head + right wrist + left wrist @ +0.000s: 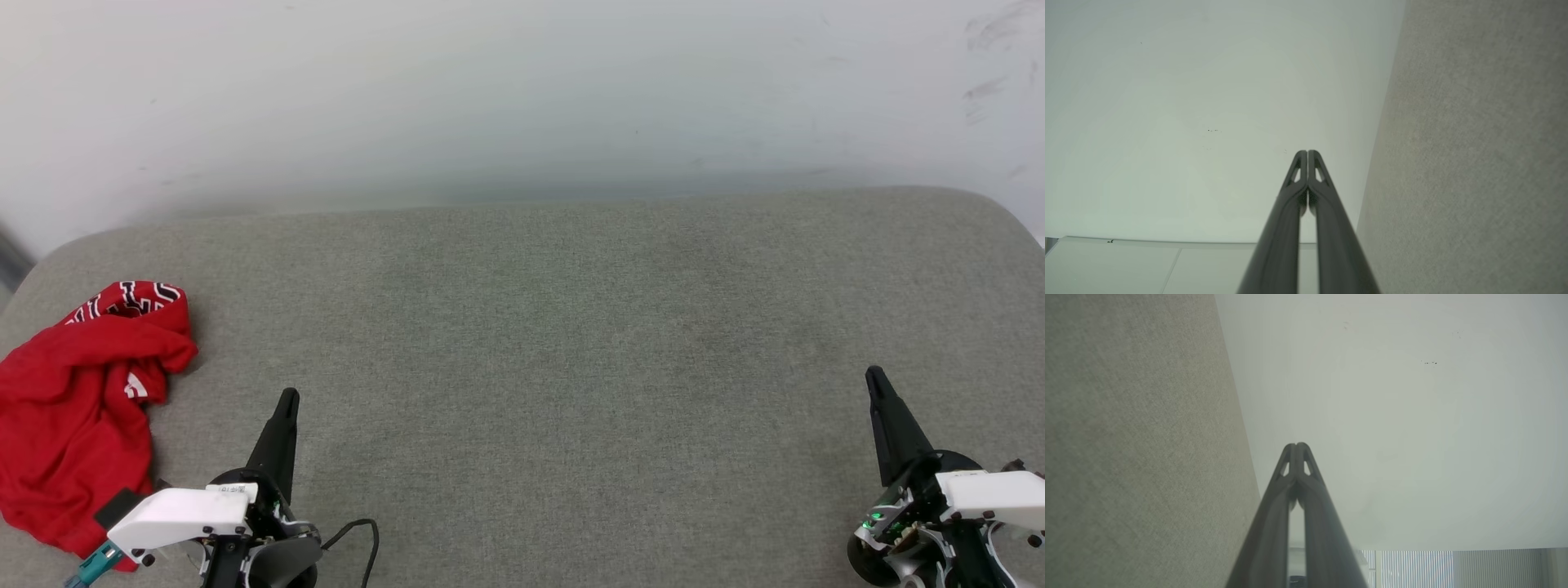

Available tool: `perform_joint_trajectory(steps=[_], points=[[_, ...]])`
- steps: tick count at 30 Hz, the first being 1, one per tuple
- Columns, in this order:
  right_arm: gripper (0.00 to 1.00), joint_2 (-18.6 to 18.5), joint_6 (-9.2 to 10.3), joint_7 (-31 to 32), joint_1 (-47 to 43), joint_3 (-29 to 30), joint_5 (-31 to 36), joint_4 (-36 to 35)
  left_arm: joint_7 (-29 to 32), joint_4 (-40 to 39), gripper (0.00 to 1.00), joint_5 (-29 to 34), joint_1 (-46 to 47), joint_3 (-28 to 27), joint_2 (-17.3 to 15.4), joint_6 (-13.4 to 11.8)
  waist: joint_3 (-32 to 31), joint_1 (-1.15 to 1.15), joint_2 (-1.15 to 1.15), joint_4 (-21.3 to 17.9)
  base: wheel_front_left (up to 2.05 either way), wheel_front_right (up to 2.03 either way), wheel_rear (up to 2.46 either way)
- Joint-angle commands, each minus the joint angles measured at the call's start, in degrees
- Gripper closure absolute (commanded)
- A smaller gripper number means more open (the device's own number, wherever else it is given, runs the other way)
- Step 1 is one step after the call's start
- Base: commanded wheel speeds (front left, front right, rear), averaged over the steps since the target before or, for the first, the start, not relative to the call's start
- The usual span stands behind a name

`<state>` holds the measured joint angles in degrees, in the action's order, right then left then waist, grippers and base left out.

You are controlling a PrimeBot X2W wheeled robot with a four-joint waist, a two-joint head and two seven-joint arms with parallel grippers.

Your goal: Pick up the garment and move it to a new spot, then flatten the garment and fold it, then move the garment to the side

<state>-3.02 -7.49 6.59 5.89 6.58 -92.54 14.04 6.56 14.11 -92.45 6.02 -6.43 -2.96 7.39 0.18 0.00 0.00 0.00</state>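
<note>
garment [73, 400] lettering crumpled, unreadable

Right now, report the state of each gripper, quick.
Left gripper: shut, holding nothing.
Right gripper: shut, holding nothing.

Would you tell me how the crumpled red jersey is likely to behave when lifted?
The crumpled bright red fabric jersey lies in soft folds, so it will probably droop and unfurl rather than hold shape. It looks thin, hence likely light. On the grey woven cushion it may drag rather than slide.
</note>
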Motion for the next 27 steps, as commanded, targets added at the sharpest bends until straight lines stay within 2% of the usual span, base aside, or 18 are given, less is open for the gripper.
perform_joint_trajectory(steps=[1,27], points=[[1.0,0.26,0.0,0.06,0.6,-0.03,0.28,0.03,0.12,0.01,1.0,0.14,0.45,-0.22,0.1,0.19,0.0,0.0,0.0,0.0,0.0,0.0,0.0],[1.0,0.26,0.0,0.05,0.6,-0.03,0.27,0.03,0.1,0.01,1.0,0.12,0.44,-0.2,0.09,0.19,0.0,0.0,0.0,0.0,0.0,0.0,0.0]])
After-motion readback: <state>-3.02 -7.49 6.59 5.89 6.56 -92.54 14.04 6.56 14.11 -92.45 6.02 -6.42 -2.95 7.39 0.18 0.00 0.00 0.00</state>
